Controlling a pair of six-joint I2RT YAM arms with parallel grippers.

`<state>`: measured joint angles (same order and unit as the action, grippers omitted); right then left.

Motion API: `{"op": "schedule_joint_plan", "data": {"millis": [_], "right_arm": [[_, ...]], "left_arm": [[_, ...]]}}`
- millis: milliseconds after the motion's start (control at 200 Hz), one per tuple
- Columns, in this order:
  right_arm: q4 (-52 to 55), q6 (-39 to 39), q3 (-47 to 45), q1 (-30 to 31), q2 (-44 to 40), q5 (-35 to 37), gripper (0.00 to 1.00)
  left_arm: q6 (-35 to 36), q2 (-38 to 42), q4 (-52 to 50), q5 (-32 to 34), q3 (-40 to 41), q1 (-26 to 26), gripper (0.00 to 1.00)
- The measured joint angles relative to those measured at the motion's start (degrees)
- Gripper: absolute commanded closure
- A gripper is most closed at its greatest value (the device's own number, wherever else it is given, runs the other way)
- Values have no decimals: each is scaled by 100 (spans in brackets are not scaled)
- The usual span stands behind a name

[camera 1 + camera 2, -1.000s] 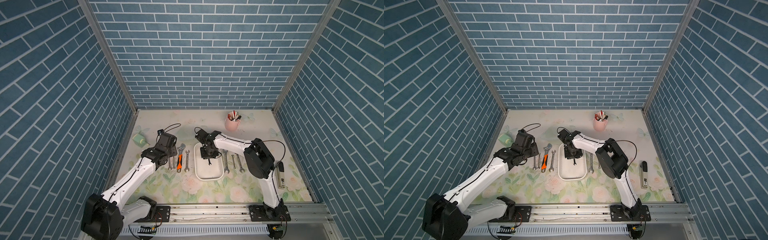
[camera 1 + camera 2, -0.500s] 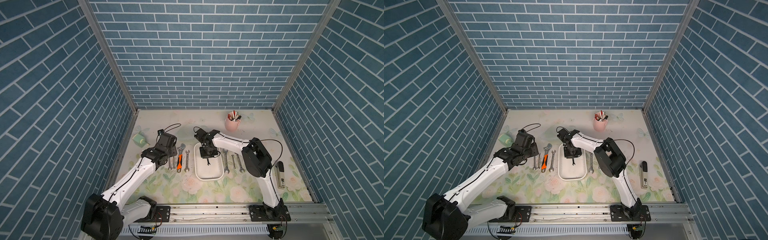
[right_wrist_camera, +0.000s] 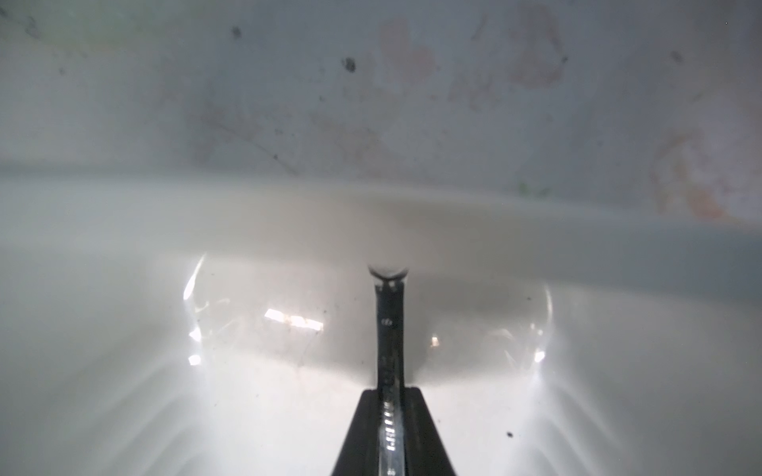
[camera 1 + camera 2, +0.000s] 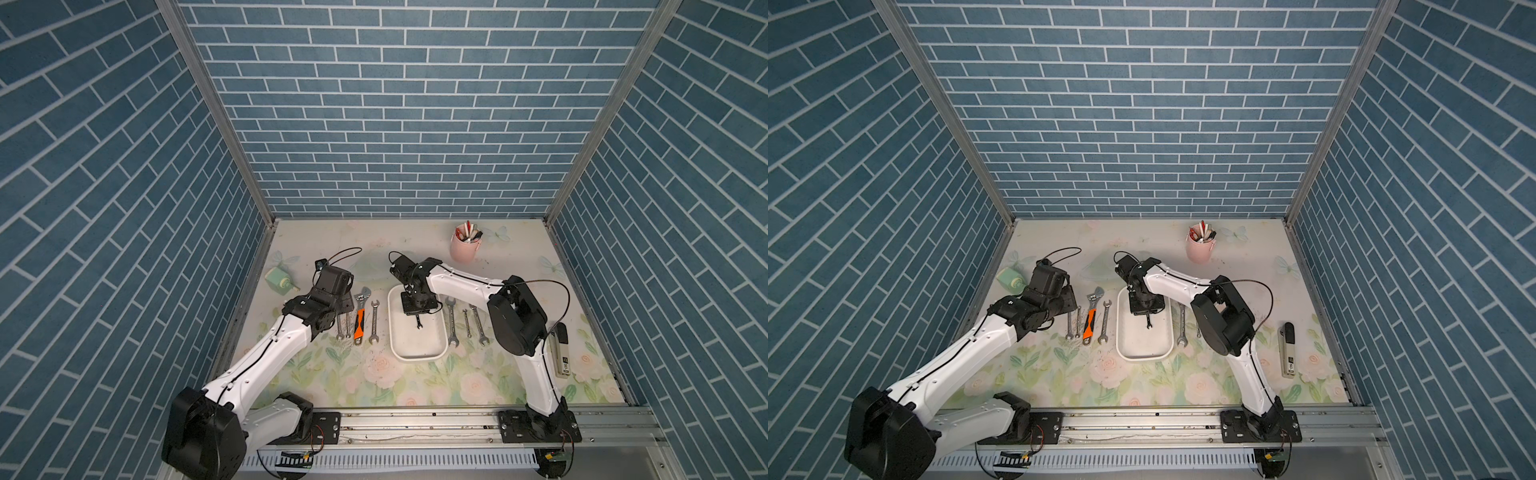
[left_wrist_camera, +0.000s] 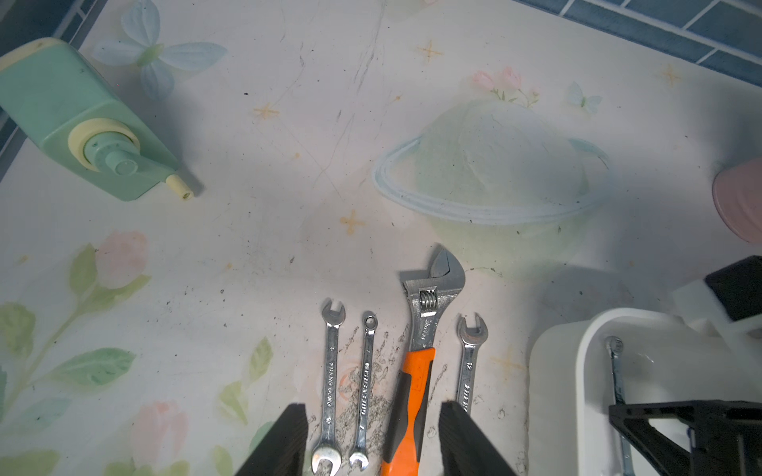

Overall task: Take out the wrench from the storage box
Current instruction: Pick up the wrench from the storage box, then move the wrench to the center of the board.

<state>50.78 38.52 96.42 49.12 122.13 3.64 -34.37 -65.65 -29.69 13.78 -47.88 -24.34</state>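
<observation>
The left gripper (image 5: pixel 373 416) hovers empty, jaws half apart, over the open-end spanners (image 5: pixel 332 371) and the orange-handled adjustable wrench (image 5: pixel 412 395). To their right, in the far half of the storage box (image 4: pixel 417 356), the right gripper (image 3: pixel 389 391) pinches the shaft of the small combination wrench (image 3: pixel 389 321). The grasp looks made. Next would be a straight lift clear of the rim, then a set-down on the floral mat (image 4: pixel 374 374).

White storage box (image 4: pixel 419 345); silver wrench (image 3: pixel 389 325); pink cup (image 4: pixel 463 252); floral mat (image 4: pixel 415 384); blue brick-pattern walls (image 4: pixel 415 124).
</observation>
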Motion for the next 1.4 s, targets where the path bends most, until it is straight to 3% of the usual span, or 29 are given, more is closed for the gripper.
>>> {"op": "schedule_joint_plan", "data": {"millis": [505, 1010, 1400], "right_arm": [[415, -4, -280, -284, -1486, 413, 90], [203, -476, -1969, -1224, -2439, 518, 87], [-857, -837, -2684, -2404, -2264, 350, 61]], "left_arm": [[17, 0, -68, 13, -35, 0, 43], [11, -116, -219, 59, -173, 0, 43], [-76, -332, -212, 48, -181, 0, 43]]}}
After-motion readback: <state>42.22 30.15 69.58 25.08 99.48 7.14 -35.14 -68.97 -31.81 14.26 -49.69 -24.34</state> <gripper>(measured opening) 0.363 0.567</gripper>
